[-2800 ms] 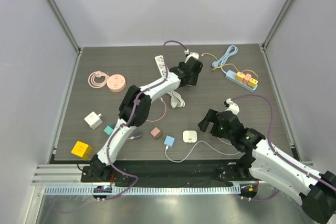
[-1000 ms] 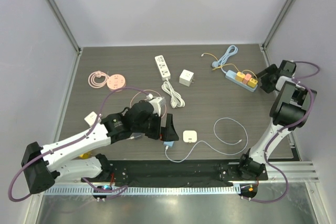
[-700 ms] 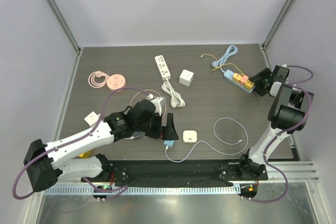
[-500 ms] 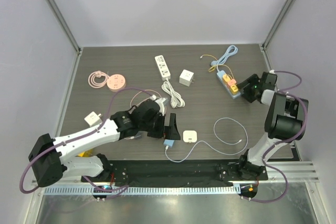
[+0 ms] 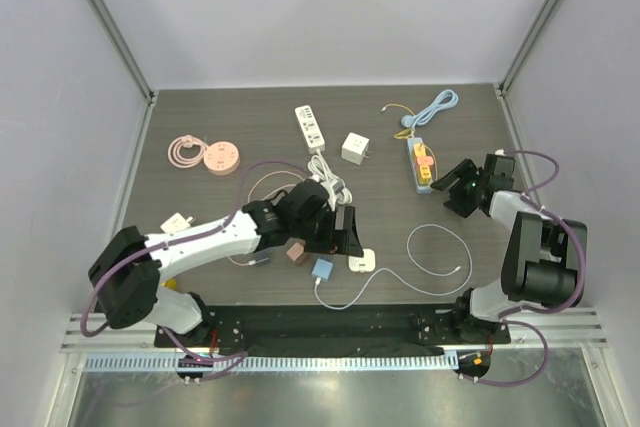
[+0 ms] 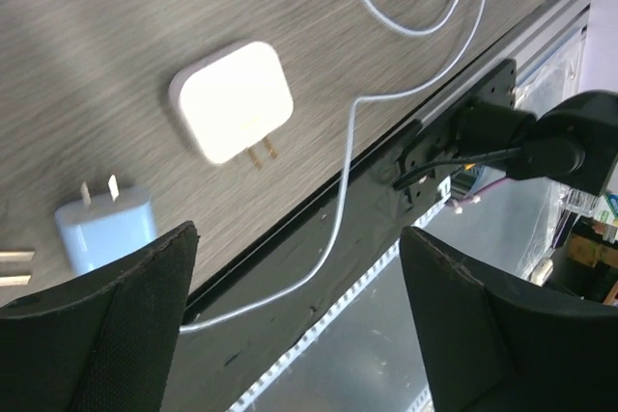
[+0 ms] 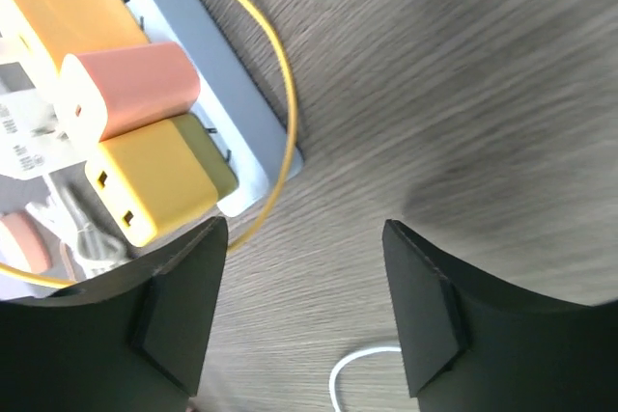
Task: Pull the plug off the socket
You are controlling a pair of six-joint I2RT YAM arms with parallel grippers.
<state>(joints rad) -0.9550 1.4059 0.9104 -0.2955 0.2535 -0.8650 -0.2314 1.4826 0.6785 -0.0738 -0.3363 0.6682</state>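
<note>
— Which step?
— Reaching: I'm hovering my right tool (image 7: 304, 229), wide and empty, near the socket strip (image 7: 227, 103) at upper right. Next, I reckon, bringing my left tool over to it.

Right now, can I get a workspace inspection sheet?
Surface: dark wood-grain table.
Job's things: blue power strip with orange plug, pink plug and yellow plug seated.
Clutter: white power strip, cube adapter, pink round socket, white charger, blue charger.
End effectors: left end effector open near chargers; right end effector open beside strip; both empty.
Cables: loose white cable; yellow cable by strip.
Surroundings: pale walls only.
</note>
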